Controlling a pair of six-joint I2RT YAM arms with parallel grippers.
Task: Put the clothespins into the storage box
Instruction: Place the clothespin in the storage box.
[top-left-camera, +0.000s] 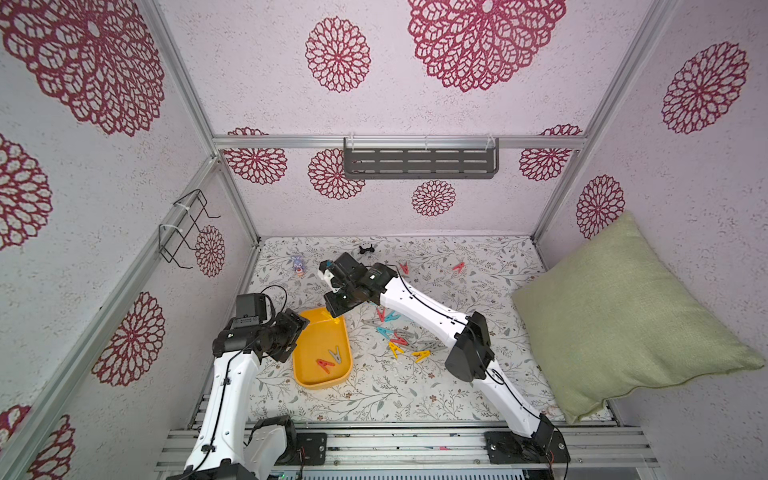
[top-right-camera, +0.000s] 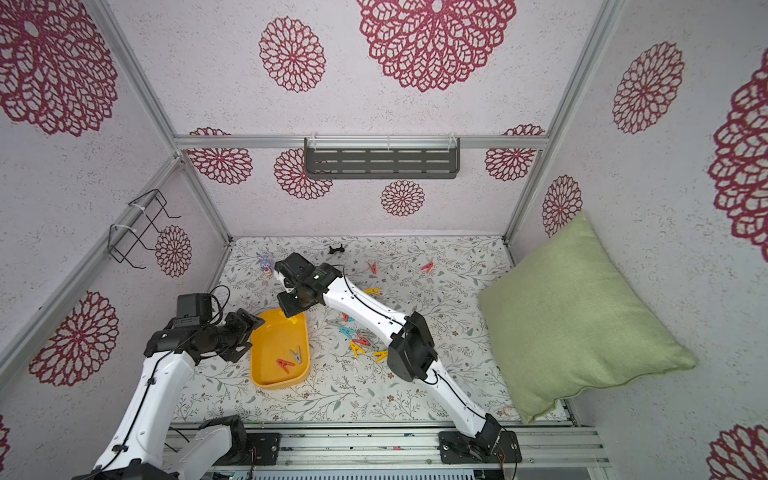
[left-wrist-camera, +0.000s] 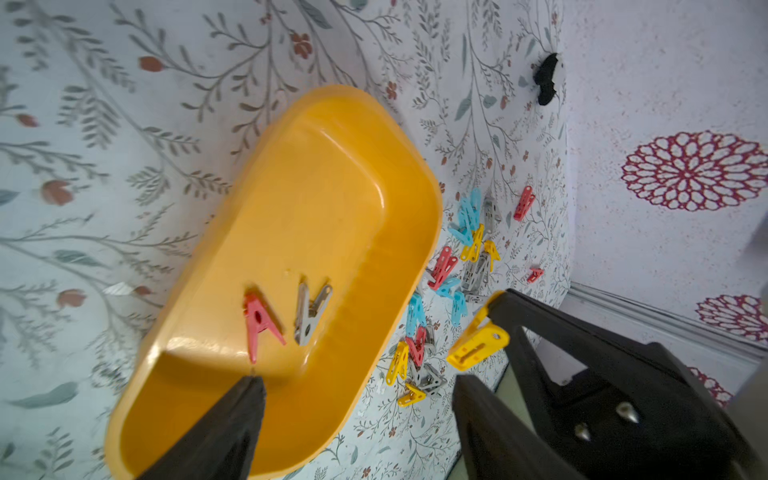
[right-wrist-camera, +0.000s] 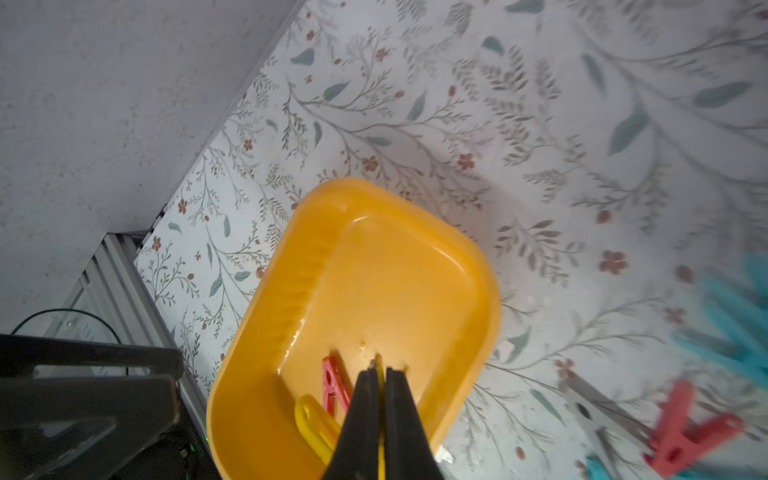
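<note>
Right gripper (right-wrist-camera: 379, 370) tight on 1 yellow clothespin (right-wrist-camera: 313, 419), arm (top-left-camera: 419, 303) outstretched above storage box (right-wrist-camera: 490, 291); left gripper (left-wrist-camera: 357, 380) agape.

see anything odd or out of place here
Two strays sit at the table's far edge: a bunny figure and a black clip. A green pillow slumps against the right wall. Nothing looks spilled or broken.

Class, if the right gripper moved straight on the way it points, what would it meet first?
Probably the storage box floor; the right gripper, shut on a yellow clothespin, points down into it.
</note>
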